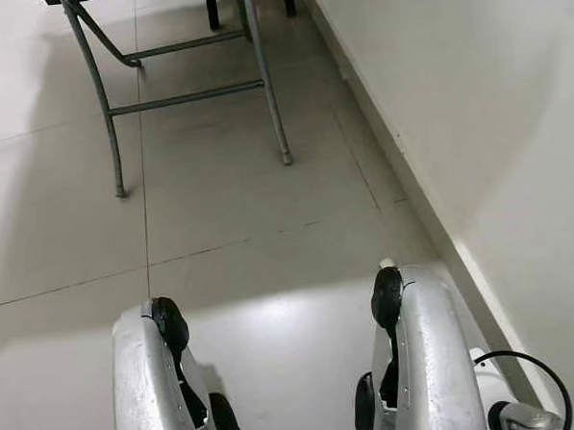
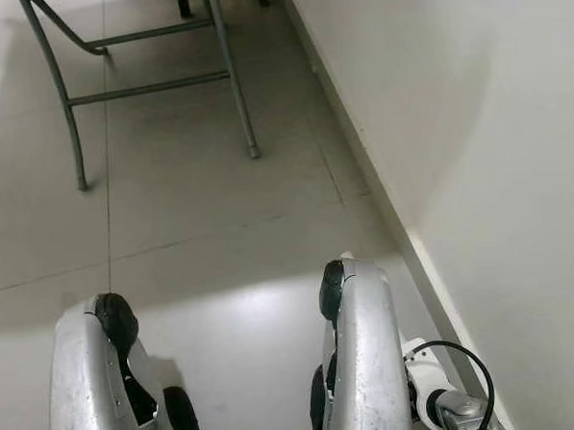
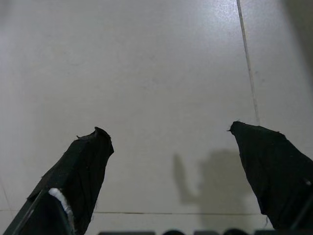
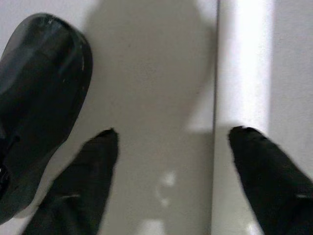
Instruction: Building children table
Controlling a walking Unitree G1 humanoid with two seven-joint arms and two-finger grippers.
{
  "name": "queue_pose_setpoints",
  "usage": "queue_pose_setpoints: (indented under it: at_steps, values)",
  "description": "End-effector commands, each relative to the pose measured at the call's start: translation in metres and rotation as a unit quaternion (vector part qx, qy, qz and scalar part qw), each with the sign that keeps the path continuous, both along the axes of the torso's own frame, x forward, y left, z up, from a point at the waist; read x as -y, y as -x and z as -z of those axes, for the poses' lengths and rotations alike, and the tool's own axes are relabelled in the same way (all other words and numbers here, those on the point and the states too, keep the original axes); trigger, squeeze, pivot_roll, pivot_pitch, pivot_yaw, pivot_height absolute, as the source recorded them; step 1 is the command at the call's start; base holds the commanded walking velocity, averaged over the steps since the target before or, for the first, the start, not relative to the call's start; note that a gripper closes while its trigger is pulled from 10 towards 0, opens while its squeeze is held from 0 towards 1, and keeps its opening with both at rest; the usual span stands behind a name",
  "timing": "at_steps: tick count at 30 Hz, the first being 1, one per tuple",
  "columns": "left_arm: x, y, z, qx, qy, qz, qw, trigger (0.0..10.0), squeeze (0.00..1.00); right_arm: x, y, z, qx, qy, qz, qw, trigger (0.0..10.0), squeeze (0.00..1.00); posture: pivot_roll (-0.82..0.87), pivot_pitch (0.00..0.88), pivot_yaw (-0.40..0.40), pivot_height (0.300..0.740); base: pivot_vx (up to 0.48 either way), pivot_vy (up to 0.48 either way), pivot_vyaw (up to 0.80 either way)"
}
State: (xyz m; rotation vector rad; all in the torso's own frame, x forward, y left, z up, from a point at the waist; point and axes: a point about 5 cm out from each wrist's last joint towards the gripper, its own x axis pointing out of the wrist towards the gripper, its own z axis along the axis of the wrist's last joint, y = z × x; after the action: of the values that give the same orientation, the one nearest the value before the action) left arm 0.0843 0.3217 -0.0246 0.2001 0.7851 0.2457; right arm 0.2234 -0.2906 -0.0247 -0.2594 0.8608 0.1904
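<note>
I stand on a pale tiled floor [image 1: 229, 208] with a white wall [image 1: 494, 127] running along my right, its baseboard meeting the tiles just beside my right arm [image 1: 431, 362]. Ahead of me, well apart from both grippers, is a grey metal frame [image 1: 189, 95]: thin tube legs with small feet resting on the tiles, two crossbars between them, and a dark edge at the top where it leaves the picture. I cannot tell whether it is part of a table or a chair. Behind it, two dark legs [image 1: 213, 7] of something else stand near the wall.

My left arm [image 1: 147, 386] hangs low at my side. My left gripper [image 3: 168, 134] points down at bare tile, its two black fingers spread wide with nothing between them. My right gripper [image 4: 171, 134] hangs over the seam where floor meets baseboard, fingers likewise wide apart and holding nothing; a dark rounded shape [image 4: 39, 98] lies beside one finger. A black cable [image 1: 536, 375] loops by my right arm.
</note>
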Motion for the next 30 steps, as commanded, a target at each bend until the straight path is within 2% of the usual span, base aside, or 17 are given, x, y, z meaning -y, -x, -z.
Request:
queue_pose_setpoints:
  at_steps: [1, 5, 10, 17, 18, 19, 20, 21, 22, 30]
  values:
    - [-0.011, 0.017, 0.002, -0.034, -0.006, -0.012, 0.999, 10.0, 0.0, -0.001, 0.019, 0.013, -0.039, 0.003, -0.003, 0.999, 10.0, 1.0, 0.17, 0.399, 0.082, 0.3, 0.0, 0.0, 0.0]
    - [-0.011, 0.014, 0.002, -0.032, -0.006, -0.01, 0.999, 10.0, 0.0, 0.004, 0.016, 0.01, -0.025, 0.024, 0.001, 0.999, 10.0, 1.0, 0.17, 0.401, 0.084, 0.3, 0.0, 0.0, 0.0]
    - [-0.011, 0.013, 0.002, -0.031, -0.005, -0.01, 0.999, 10.0, 0.0, 0.007, 0.014, 0.007, -0.017, 0.029, 0.007, 0.999, 10.0, 1.0, 0.17, 0.401, 0.084, 0.3, 0.0, 0.0, 0.0]
    - [-0.009, 0.013, 0.004, -0.032, -0.002, -0.01, 0.999, 10.0, 0.0, 0.008, 0.011, 0.004, -0.006, 0.009, 0.012, 1.0, 10.0, 1.0, 0.16, 0.401, 0.077, 0.3, 0.0, 0.0, 0.0]
    - [-0.008, 0.013, 0.005, -0.032, 0.0, -0.011, 0.999, 10.0, 0.0, 0.013, 0.01, 0.002, -0.003, 0.037, 0.014, 0.999, 10.0, 1.0, 0.16, 0.4, 0.078, 0.3, 0.0, 0.0, 0.0]
    - [-0.008, 0.013, 0.005, -0.032, 0.0, -0.011, 0.999, 10.0, 0.0, 0.013, 0.01, 0.002, -0.003, 0.037, 0.014, 0.999, 10.0, 1.0, 0.16, 0.4, 0.078, 0.3, 0.0, 0.0, 0.0]
    - [-0.008, 0.013, 0.005, -0.032, 0.001, -0.011, 0.999, 10.0, 0.0, 0.015, 0.012, 0.002, -0.009, 0.046, 0.016, 0.999, 10.0, 0.74, 0.16, 0.403, 0.078, 0.3, 0.0, 0.0, 0.0]
    - [-0.008, 0.012, 0.005, -0.032, 0.001, -0.011, 0.999, 10.0, 0.0, 0.016, 0.013, 0.002, -0.014, 0.052, 0.017, 0.998, 10.0, 0.74, 0.16, 0.403, 0.078, 0.3, 0.0, 0.0, 0.0]
    - [-0.008, 0.012, 0.005, -0.032, 0.001, -0.01, 0.999, 10.0, 0.0, 0.017, 0.015, 0.003, -0.021, 0.057, 0.015, 0.998, 10.0, 0.0, 0.16, 0.403, 0.078, 0.3, 0.0, 0.0, 0.0]
    - [-0.012, 0.015, 0.004, -0.035, -0.005, -0.009, 0.999, 10.0, 0.0, 0.015, 0.022, 0.01, -0.052, 0.061, 0.006, 0.997, 10.0, 0.0, 0.17, 0.41, 0.089, 0.3, 0.0, 0.0, 0.0]
